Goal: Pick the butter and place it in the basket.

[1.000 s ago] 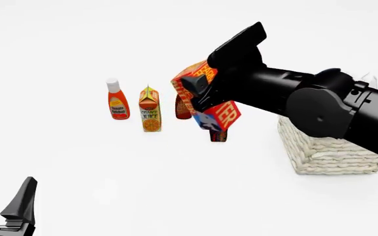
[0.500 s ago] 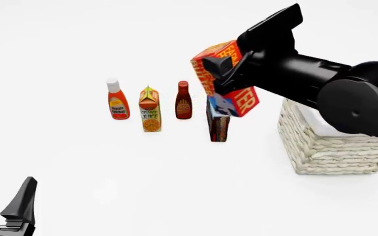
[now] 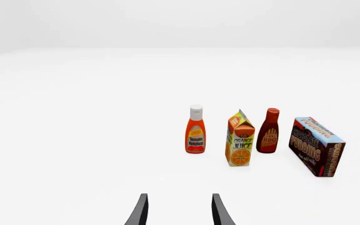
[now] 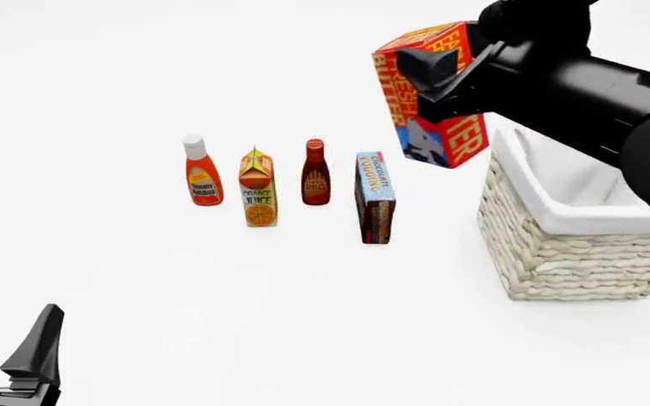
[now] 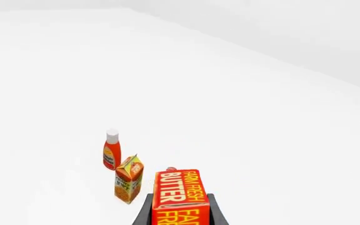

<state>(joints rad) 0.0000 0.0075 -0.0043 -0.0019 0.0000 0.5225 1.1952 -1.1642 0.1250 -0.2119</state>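
Wicker basket (image 4: pixel 574 254), only white lining inside

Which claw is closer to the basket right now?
The right. The right claw holds the butter lifted just beside the basket rim, on its left side. The left claw sits open, far away at the table's near-left corner.

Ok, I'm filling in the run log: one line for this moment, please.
phase: carry | right gripper: shut on butter, airborne | basket: no butter yet | left gripper: open, idle
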